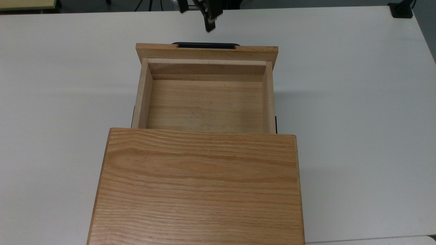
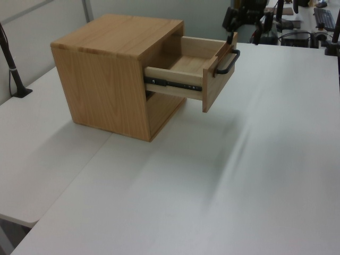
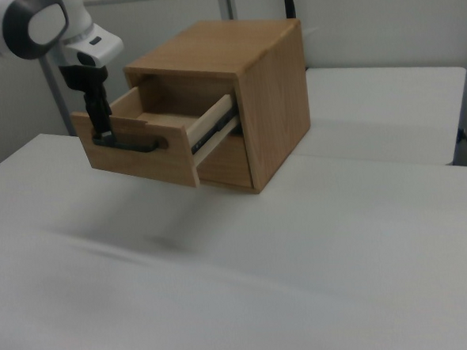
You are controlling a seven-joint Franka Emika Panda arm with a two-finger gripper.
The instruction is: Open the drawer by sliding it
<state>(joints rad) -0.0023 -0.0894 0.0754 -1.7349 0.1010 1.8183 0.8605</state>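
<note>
The light oak drawer [image 1: 206, 53] sticks well out of the oak cabinet [image 1: 201, 187], and its inside holds nothing. Its black bar handle [image 1: 206, 45] runs along the front panel. My gripper [image 1: 196, 17] hangs open just beyond the handle, at the top view's upper edge, with nothing between its fingers. In the left view the gripper [image 2: 245, 22] sits above and behind the handle [image 2: 227, 62], clear of the drawer [image 2: 218, 79]. In the right view one finger [image 3: 99, 120] points down over the left end of the handle [image 3: 128, 142] on the drawer [image 3: 137, 161].
The cabinet [image 2: 106, 79] stands on a white table [image 1: 357, 119]. A black post [image 2: 10, 58] rises at the left view's left edge. A black block [image 1: 402, 10] sits at the table's far corner, at the top view's right. Desk clutter [image 2: 303, 21] lies behind the arm.
</note>
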